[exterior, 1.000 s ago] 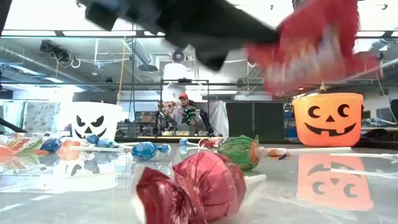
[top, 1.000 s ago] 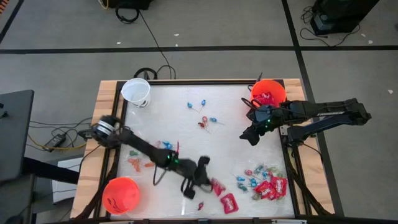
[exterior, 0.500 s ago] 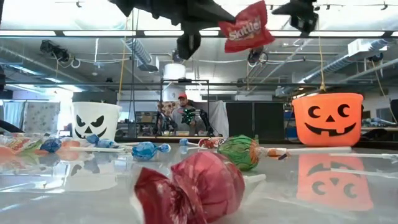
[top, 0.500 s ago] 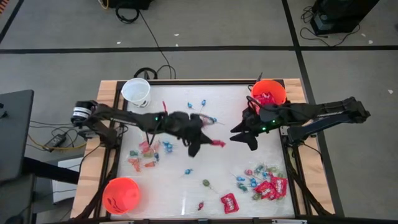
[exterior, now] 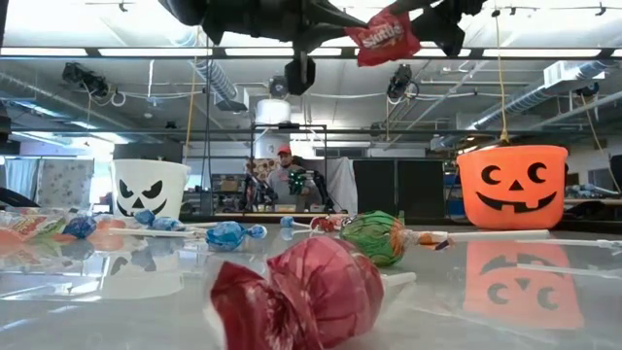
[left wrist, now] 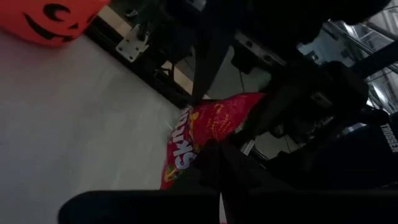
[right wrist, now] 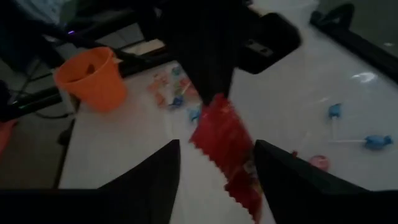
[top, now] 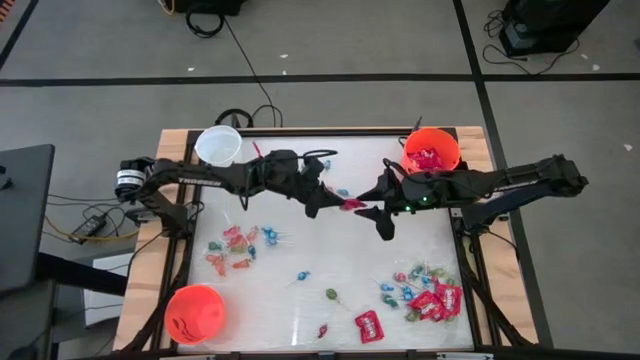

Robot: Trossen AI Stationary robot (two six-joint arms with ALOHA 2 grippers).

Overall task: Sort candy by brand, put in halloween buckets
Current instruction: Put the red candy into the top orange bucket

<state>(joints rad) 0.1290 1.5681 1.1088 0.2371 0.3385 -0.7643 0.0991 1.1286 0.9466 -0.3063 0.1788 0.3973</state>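
Left gripper (top: 338, 203) holding red packet (top: 352, 205) mid-table, right gripper (top: 372, 204) open around it, white bucket (top: 219, 148), two orange buckets (top: 431, 148), scattered candy (top: 425, 294).

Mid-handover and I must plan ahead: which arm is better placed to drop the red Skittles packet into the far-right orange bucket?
Right. The right gripper, open around the Skittles packet held by the shut left gripper, is beside the orange bucket already holding red packets.

Only readable brand I can spot is "Skittles" in white letters on the red packet (exterior: 385, 35), pinched at one end by the left gripper (top: 338, 203) and sitting right between the right gripper's spread fingers. From the left wrist cam only "Skitt" shows on that packet. There's also white lettering on a dark arm link (left wrist: 390, 138) just past it, roughly "TROSSEN", partly cut off.
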